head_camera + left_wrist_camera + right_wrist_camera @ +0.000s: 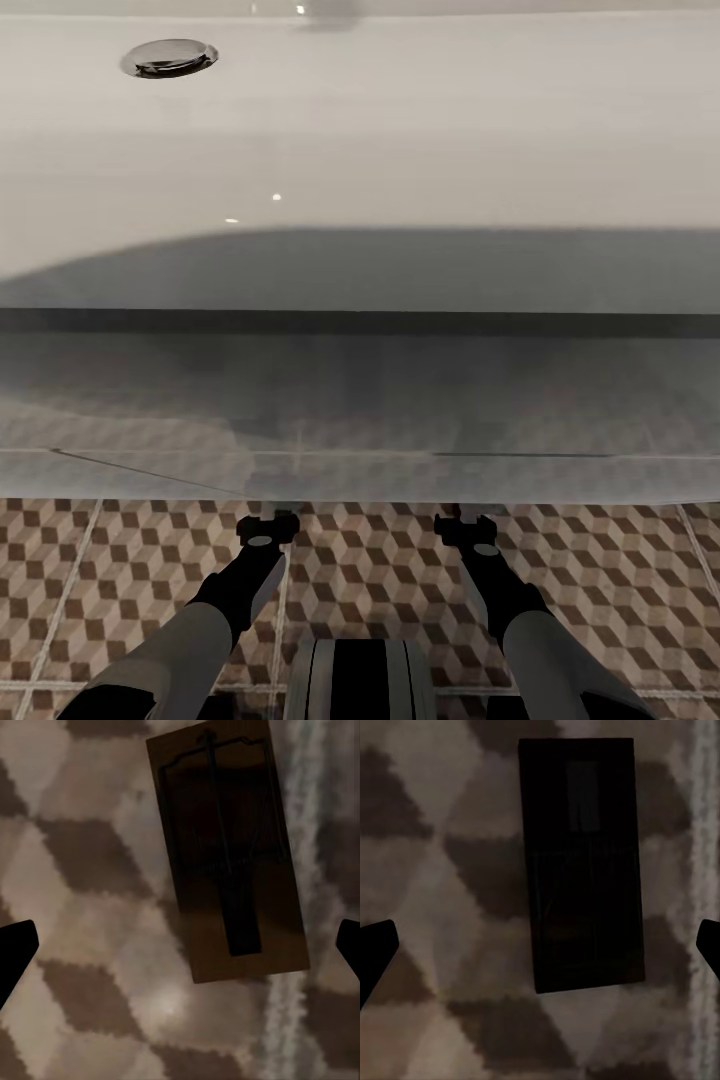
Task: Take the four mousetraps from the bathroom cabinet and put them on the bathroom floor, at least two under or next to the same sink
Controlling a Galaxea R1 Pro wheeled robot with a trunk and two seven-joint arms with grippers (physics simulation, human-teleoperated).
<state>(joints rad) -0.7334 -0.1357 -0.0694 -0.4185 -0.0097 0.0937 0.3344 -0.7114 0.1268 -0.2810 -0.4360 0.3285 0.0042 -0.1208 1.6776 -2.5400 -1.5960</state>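
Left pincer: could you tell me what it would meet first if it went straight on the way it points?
Probably the mousetrap lying flat on the tiled floor, ahead of the open left pincer, though slightly off centre; depth is unclear.

A bathroom: white sink [400, 150] with chrome drain [169, 57] over cube-patterned floor tiles [380, 570].

The sink [360, 150] hides both tool tips; each wrist view's edges crop the fingers [15, 952].
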